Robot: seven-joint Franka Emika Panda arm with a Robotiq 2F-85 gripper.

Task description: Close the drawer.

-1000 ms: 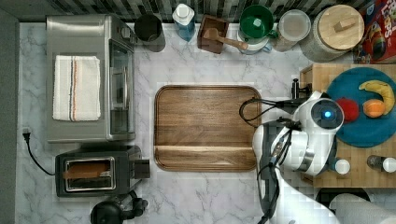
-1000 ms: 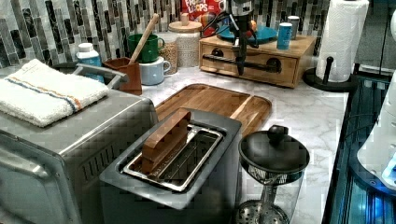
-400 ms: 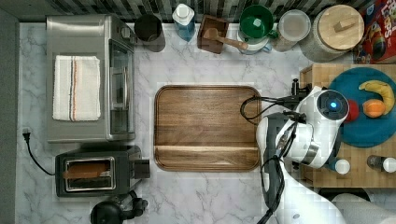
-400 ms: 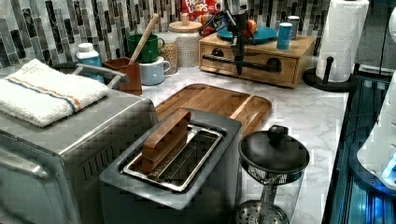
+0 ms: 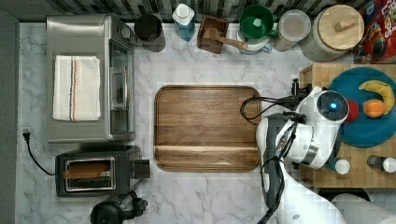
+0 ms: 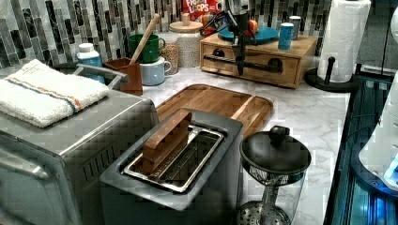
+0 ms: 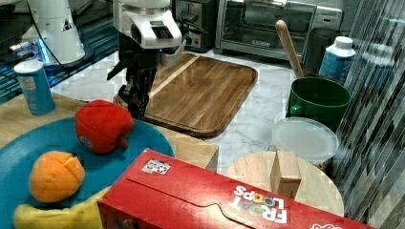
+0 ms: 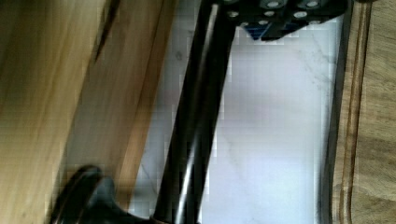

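In the left view, the wooden tray [image 6: 213, 104] lies mid-counter. Far right of it, the drawer [image 6: 253, 63] looks nearly flush with its box. The gripper [image 6: 240, 56] hangs at the black handle [image 6: 248, 65], probably gripping it; its fingers are almost shut.

We are looking at a kitchen counter of white marble [image 5: 210, 60] backed by striped tile. In the top view a toaster oven [image 5: 88, 77] sits at nine o'clock, a toaster [image 5: 93, 173] at seven, and mugs and jars line twelve.
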